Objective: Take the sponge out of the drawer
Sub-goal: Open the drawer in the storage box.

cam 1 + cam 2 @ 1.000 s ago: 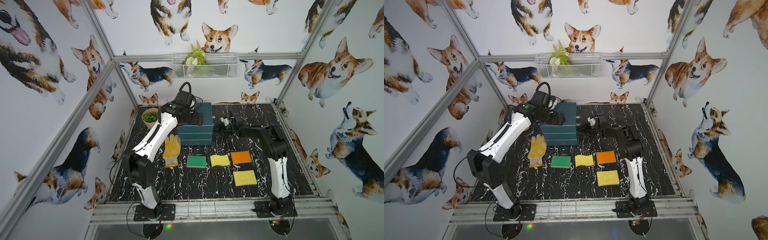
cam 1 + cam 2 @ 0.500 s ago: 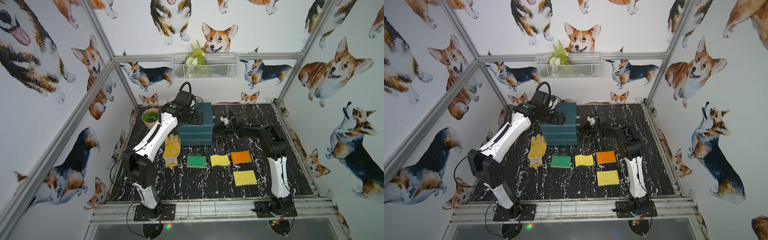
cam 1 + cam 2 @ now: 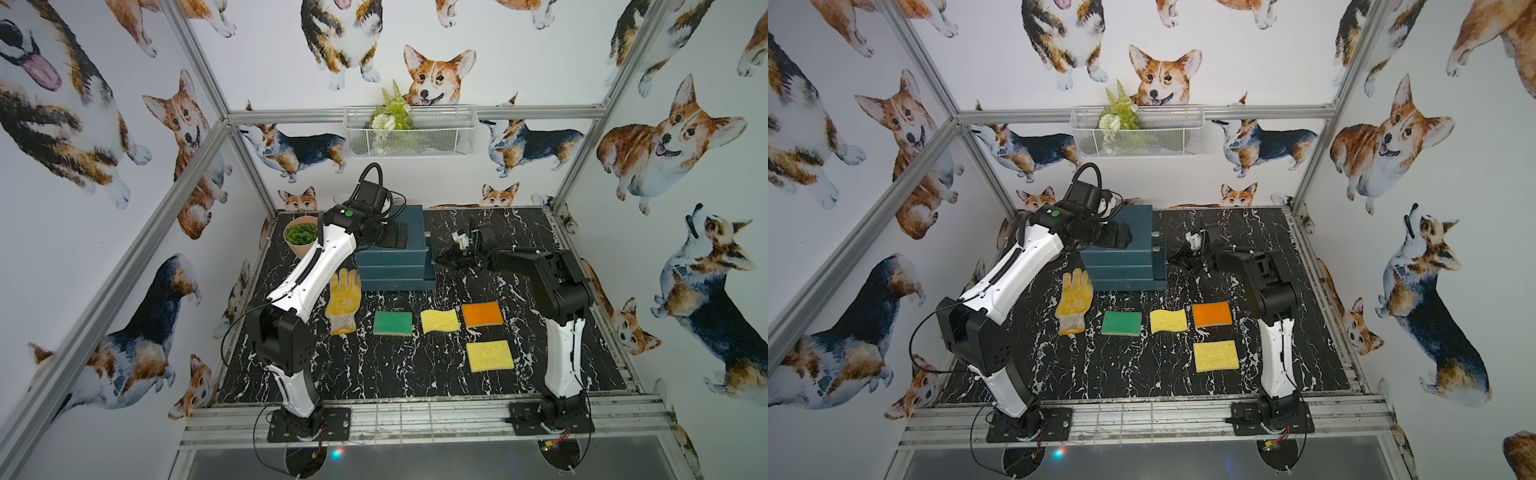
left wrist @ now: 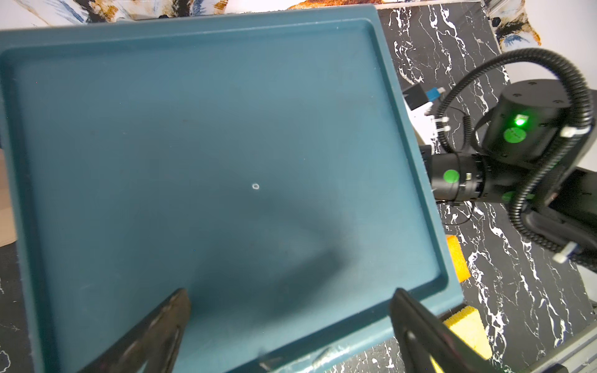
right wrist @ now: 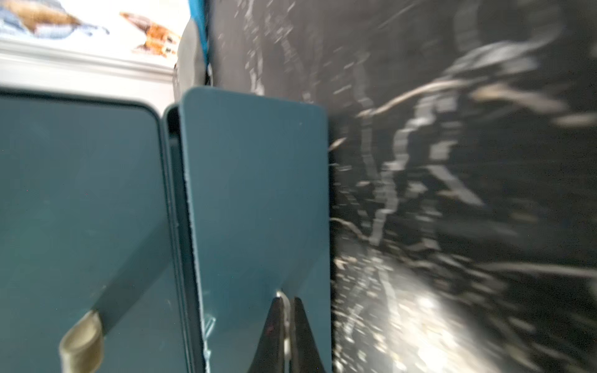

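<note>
We found the right hand (image 5: 286, 310) pinched shut on the knob (image 5: 280, 294) of a drawer front (image 5: 255, 193) barely out of the cabinet (image 3: 390, 270), and the left hand (image 4: 290, 300) wide open over its top. The sponge was hidden, presumably inside. We judged a slow, straight pull best, with the left hand hovering over the cabinet.

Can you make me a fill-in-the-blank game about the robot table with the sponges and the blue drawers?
1. ___ sponges lie on the table.
2. The sponge nearest the glove is ___.
3. The left gripper, over the drawer cabinet, has its fingers ___.
4. The right gripper has its fingers ___ on a drawer knob.
Missing words: four; green; open; shut.
</note>
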Action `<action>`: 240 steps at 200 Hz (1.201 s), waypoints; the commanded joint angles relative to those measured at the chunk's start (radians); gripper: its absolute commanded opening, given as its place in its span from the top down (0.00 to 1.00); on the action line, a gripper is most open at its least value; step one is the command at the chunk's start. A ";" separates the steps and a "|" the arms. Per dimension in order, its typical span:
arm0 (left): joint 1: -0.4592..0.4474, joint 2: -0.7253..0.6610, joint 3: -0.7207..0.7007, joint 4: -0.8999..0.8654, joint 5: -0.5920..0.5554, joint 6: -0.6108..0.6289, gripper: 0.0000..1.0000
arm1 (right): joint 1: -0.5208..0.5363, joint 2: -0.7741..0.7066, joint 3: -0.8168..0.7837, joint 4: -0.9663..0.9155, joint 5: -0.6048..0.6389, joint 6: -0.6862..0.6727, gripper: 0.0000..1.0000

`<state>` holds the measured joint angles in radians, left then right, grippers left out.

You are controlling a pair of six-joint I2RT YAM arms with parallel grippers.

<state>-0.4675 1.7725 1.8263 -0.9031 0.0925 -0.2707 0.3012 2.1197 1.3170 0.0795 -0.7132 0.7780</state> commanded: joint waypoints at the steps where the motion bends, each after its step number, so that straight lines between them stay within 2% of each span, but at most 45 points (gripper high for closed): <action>1: 0.000 0.012 -0.007 -0.105 0.029 -0.022 0.01 | -0.036 -0.032 -0.032 -0.023 0.038 -0.026 1.00; 129: -0.001 0.009 -0.009 -0.094 0.026 -0.036 0.01 | -0.155 -0.127 -0.088 -0.174 0.145 -0.129 1.00; 204: -0.002 0.007 -0.009 -0.092 0.031 -0.035 0.01 | -0.168 -0.143 -0.072 -0.236 0.193 -0.155 1.00; 212: 0.001 0.007 -0.010 -0.092 0.033 -0.035 0.01 | -0.169 -0.155 -0.064 -0.246 0.200 -0.154 0.90; 229: 0.001 0.003 -0.007 -0.088 0.046 -0.033 0.01 | -0.169 -0.195 -0.061 -0.252 0.236 -0.158 0.86; 240: 0.001 -0.001 0.000 -0.086 0.055 -0.032 0.01 | -0.168 -0.229 -0.055 -0.260 0.276 -0.167 0.77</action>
<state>-0.4675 1.7725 1.8252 -0.8886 0.0937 -0.2844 0.1356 1.9610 1.2449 -0.1463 -0.5232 0.6392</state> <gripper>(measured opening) 0.988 0.146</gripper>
